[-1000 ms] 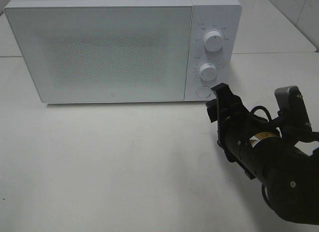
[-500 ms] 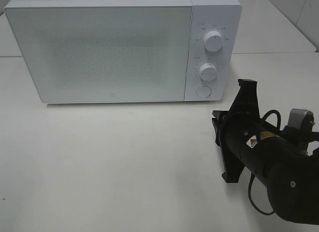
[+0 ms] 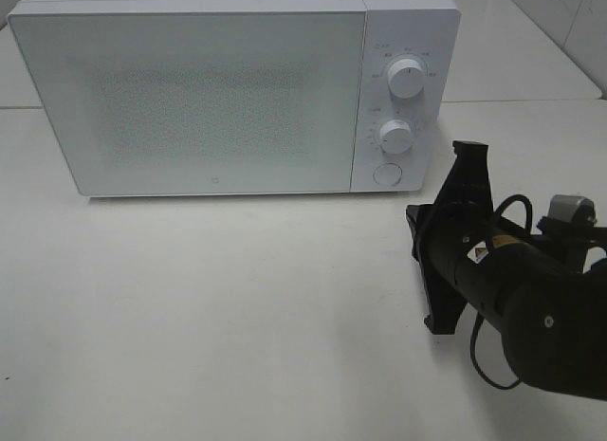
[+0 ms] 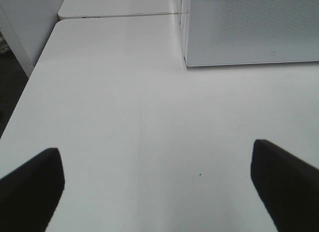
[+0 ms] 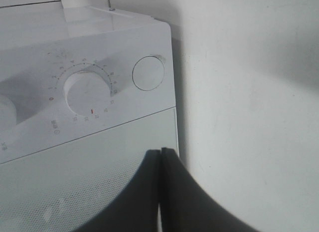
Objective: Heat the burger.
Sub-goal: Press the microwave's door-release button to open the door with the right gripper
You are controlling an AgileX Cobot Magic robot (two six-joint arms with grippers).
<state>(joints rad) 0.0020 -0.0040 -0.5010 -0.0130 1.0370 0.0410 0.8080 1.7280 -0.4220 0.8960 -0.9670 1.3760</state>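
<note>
The right gripper (image 5: 160, 157) is clenched on nothing, its two fingers pressed together into one blunt tip. It is hovering clear of the table (image 3: 237, 299), rolled onto its side and pointing at the control panel of the microwave (image 3: 218, 90). The round button (image 5: 148, 72) is lying ahead of that tip, near but apart, and somewhat off its line. The lower dial (image 5: 89, 95) is sitting just beyond the button, and the upper dial (image 3: 408, 78) farther on again.

The left gripper (image 4: 155, 157) is hanging released, jaws wide, with only bare table between them. The microwave's near corner is standing well ahead of it and off to one side.

The burger is not showing in any view. The door (image 3: 190, 100) is shut and its frosted front is giving nothing away, so whether the burger is lying inside cannot be told.

The step in hand looks like working the controls. The pressed-together fingers suit a poke more than a grasp, so the button seems the likelier target than a dial. Whether that press is meant to release the door or to start heating cannot be told.

The next move is calling for a small sideways correction to line the tip up with the button. After that comes a straight, gentle push forward, kept clear of the lower dial beside it.
</note>
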